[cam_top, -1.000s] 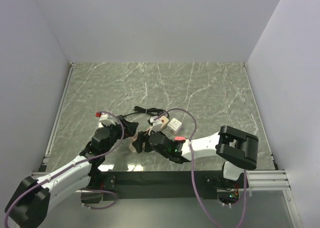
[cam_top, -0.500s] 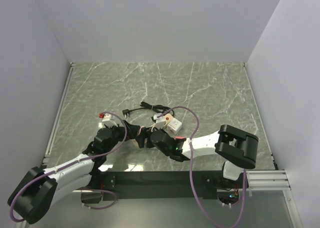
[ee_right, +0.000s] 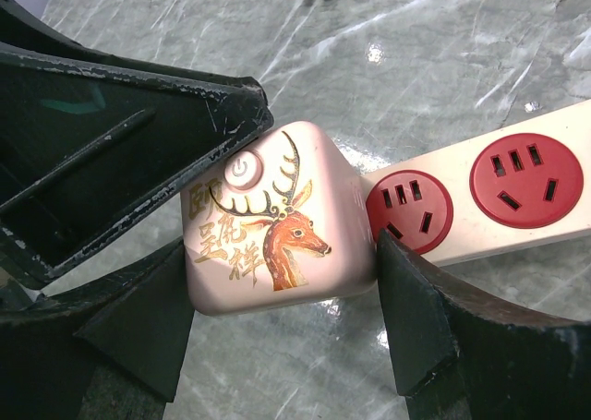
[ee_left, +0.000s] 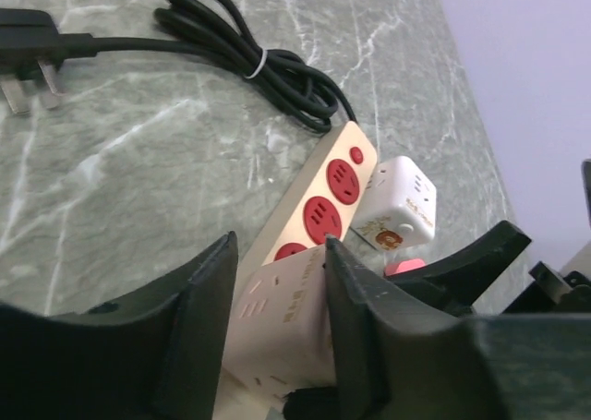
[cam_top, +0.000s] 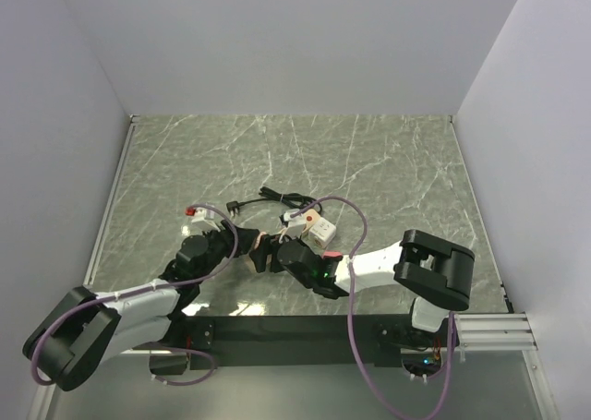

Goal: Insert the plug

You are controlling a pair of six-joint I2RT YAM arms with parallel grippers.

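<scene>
The right fingers (ee_right: 420, 323) clamp the deer cube plug (ee_right: 277, 226). It should be pressed squarely into the power strip's (ee_right: 565, 129) red socket (ee_right: 409, 210). The hold of the left fingers (ee_left: 199, 328) cannot be told.

Grey-green marble-patterned bench (cam_top: 388, 162) with white veining is forming the floor of the enclosure. Plain pale lilac-white walls are boxing it in on three sides: back wall (cam_top: 277, 42), left wall (cam_top: 55, 162), right wall (cam_top: 536, 162). Silver metal rail (cam_top: 111, 208) is running along the bench's left edge. Ribbed aluminium section (cam_top: 494, 328) is sitting at the near right corner. Black bar (cam_top: 277, 328) is spanning the near edge. Light is falling soft and even; pale glare patch (cam_top: 249, 305) is showing on the bench just beyond the bar.
</scene>
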